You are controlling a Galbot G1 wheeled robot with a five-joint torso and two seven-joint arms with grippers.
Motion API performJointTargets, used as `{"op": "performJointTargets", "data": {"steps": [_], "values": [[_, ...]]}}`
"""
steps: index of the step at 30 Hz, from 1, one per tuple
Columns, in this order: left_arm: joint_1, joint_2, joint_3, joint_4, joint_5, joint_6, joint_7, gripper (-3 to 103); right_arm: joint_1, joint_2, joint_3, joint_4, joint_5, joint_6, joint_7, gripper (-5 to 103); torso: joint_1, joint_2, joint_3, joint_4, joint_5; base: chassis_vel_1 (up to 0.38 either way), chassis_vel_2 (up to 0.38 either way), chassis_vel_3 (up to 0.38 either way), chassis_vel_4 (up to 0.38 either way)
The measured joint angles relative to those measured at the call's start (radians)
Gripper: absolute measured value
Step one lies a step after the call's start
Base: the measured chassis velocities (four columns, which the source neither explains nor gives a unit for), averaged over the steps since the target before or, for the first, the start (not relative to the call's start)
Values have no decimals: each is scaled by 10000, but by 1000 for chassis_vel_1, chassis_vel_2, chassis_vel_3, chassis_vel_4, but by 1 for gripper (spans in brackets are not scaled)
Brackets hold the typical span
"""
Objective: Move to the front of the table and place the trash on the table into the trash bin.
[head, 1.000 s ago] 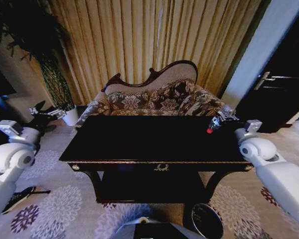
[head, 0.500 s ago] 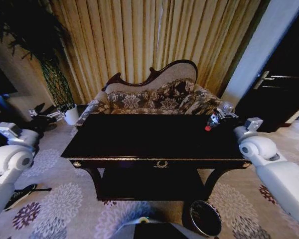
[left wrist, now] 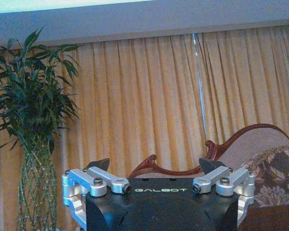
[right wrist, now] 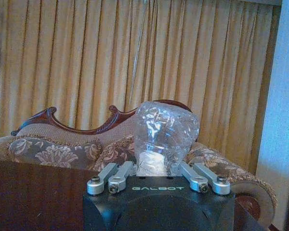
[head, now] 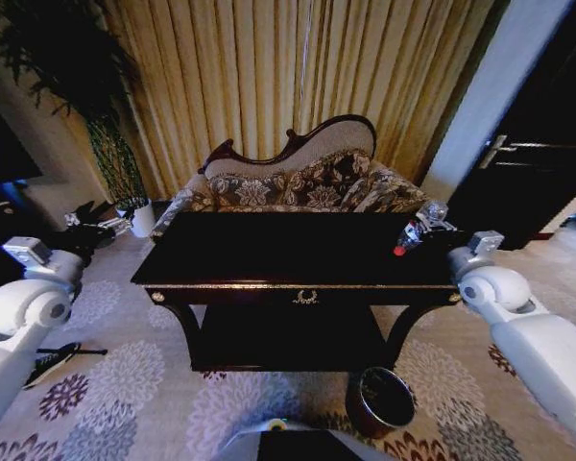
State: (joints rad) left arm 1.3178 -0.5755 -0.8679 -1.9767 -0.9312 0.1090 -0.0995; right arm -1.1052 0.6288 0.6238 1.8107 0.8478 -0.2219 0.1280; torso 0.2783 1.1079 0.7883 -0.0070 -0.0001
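Note:
The dark glossy table [head: 269, 252] stands ahead of me in the head view, gold emblem on its drawer. A clear plastic bottle [head: 415, 233] with a red cap, a piece of the trash, hangs over the table's right end with my right gripper [head: 426, 222] shut on it. In the right wrist view the bottle [right wrist: 166, 132] sits crumpled between the fingers of the right gripper [right wrist: 160, 166]. The reddish-brown trash bin [head: 380, 400] stands on the carpet by the table's front right leg. My left gripper [head: 101, 225] is held out at the left, open and empty, as the left gripper [left wrist: 154, 164] shows.
An ornate sofa [head: 298, 187] sits right behind the table against gold curtains. A tall plant in a white pot [head: 142, 219] stands at the back left. A dark door [head: 542, 163] is at the right. Patterned carpet lies in front of the table.
The whole head view has shifted: the table now looks smaller and farther, and the bin shows more fully. The bottle stays in my right gripper.

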Motion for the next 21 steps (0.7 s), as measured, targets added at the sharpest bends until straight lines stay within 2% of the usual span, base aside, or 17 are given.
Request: {"op": "performJointTargets", "data": {"steps": [14, 21], "values": [[-46, -54, 150, -21, 63, -10, 0, 100, -77, 267, -70, -117, -178, 1, -17, 26, -2, 1, -1, 1, -1, 173, -171, -174, 170], [47, -141, 266, -93, 548, -189, 54, 100, -567, 888, -64, -446, -633, 160, -42, 26, -5, 4, -3, -2, 1, 139, -128, -124, 129]]}}
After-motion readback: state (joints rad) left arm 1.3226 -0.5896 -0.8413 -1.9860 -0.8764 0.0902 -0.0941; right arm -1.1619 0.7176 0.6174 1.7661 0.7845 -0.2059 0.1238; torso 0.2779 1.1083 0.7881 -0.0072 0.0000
